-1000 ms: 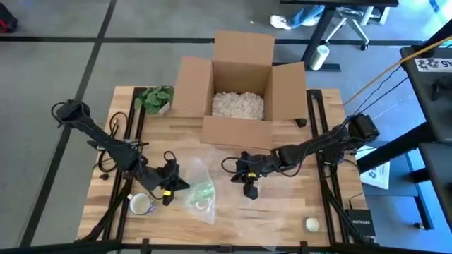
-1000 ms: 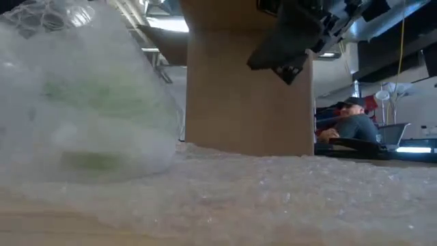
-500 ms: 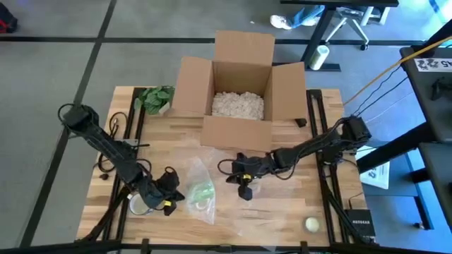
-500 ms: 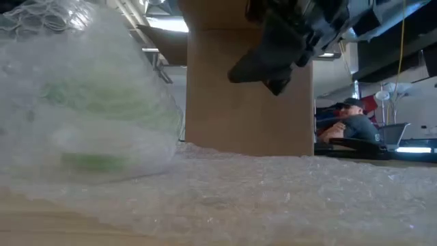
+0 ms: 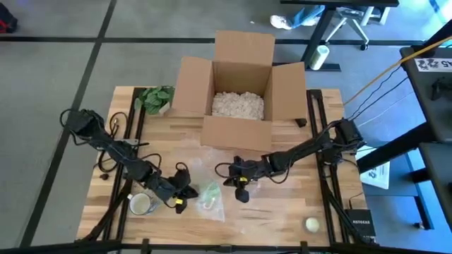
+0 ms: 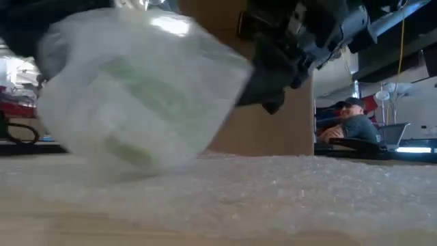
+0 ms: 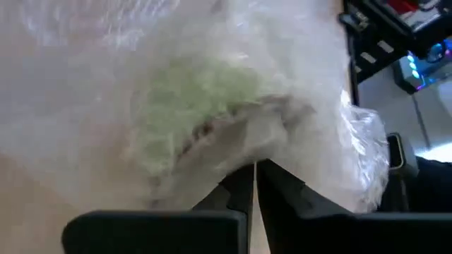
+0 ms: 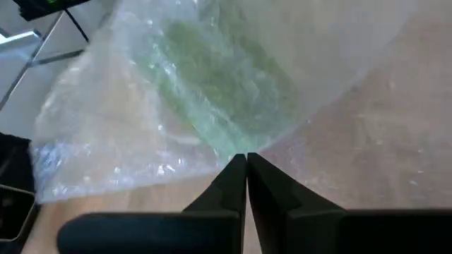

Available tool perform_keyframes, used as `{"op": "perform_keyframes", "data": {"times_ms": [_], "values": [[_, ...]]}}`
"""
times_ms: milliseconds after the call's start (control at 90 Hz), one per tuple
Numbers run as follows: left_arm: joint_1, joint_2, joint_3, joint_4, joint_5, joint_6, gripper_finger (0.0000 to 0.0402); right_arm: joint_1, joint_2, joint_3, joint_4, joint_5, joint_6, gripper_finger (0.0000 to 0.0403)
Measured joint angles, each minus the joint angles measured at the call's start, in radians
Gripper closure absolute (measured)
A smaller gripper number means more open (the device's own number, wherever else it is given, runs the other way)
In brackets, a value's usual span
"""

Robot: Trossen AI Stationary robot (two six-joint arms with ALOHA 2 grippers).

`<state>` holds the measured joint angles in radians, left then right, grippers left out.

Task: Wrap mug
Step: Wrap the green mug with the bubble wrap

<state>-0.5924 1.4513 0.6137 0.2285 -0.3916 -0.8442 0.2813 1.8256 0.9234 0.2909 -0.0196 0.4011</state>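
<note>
A green mug [image 5: 209, 196] lies bundled in clear bubble wrap [image 5: 272, 212] on the wooden table; the rest of the sheet spreads toward the table's right. In the low view the bundle [image 6: 136, 102] sits tilted on the sheet. My left gripper [image 5: 182, 200] is at the bundle's left side, shut on the wrap [image 7: 233, 106]. My right gripper [image 5: 239, 185] is shut just right of the bundle, above the sheet, its tips [image 8: 246, 161] right at the wrap over the mug [image 8: 219, 85]. My left gripper pinches a gathered fold of the bubble wrap [image 7: 263, 144] between its two shut fingers, at the bundle's left side. It comes in low from the table's left. The wrap drapes over the fingertips. My right gripper: I cannot tell whether its shut fingertips touch the wrap.
An open cardboard box [image 5: 240, 92] with packing peanuts stands at the far middle, a green leafy thing [image 5: 155, 99] to its left. A round white thing [image 5: 141, 204] lies beside my left arm, a small pale ball [image 5: 312, 224] near the right front. A person [image 6: 351, 123] sits beyond the table.
My left gripper has gone toward the near edge, then toward the table's right, and the wrapped mug has shifted right and tipped over. My right gripper has gone toward the table's left, closing in on the bundle.
</note>
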Motion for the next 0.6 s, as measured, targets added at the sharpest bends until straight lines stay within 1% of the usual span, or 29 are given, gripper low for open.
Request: {"op": "perform_keyframes", "data": {"times_ms": [178,289,367,500,600], "values": [[0.081,0.0,0.026,-0.001,0.065,0.092,0.0401,0.001,0.017,0.0,-0.02,-0.025,0.032,0.0403],[0.134,0.0,0.043,-0.002,0.108,0.139,0.0401,0.001,-0.025,0.003,-0.108,-0.025,0.052,0.0403],[0.168,0.0,0.059,-0.003,0.139,0.175,0.0401,0.001,-0.073,0.027,-0.244,-0.008,0.064,0.0403],[0.216,0.0,0.084,-0.002,0.184,0.228,0.0401,0.001,-0.144,0.093,-0.514,0.068,0.07,0.0403],[0.245,0.0,0.088,-0.001,0.199,0.247,0.0401,0.001,-0.19,0.164,-0.622,0.108,0.066,0.0403]]}}
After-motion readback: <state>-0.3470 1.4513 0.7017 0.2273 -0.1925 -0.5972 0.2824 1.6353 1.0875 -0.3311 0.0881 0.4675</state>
